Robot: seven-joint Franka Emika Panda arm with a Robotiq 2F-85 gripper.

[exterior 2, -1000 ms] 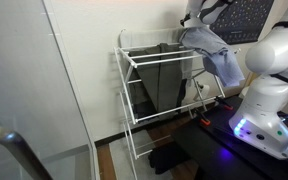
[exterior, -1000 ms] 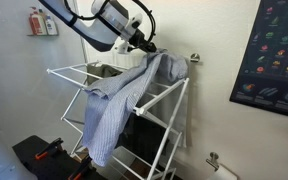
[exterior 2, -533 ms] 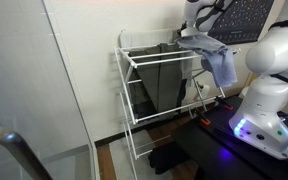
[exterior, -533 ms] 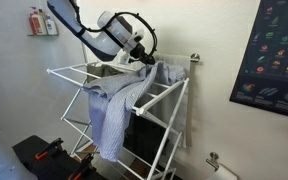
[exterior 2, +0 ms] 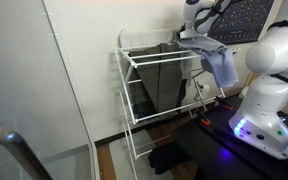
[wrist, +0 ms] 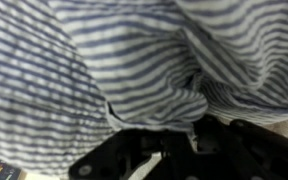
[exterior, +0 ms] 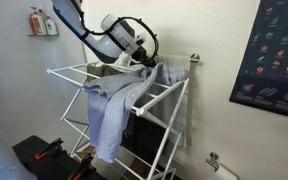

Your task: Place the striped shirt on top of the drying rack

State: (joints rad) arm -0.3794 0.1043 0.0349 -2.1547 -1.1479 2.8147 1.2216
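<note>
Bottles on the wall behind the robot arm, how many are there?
3, side by side, high up in an exterior view: a reddish bottle and two white bottles. The arm may hide others.

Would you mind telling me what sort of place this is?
Probably a bathroom used as a laundry corner: a drying rack holding a striped shirt, with a wall poster nearby.

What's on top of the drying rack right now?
The striped shirt drapes over one end of the drying rack, hanging down its side. The gripper is at the cloth; the rails beneath are covered.
</note>
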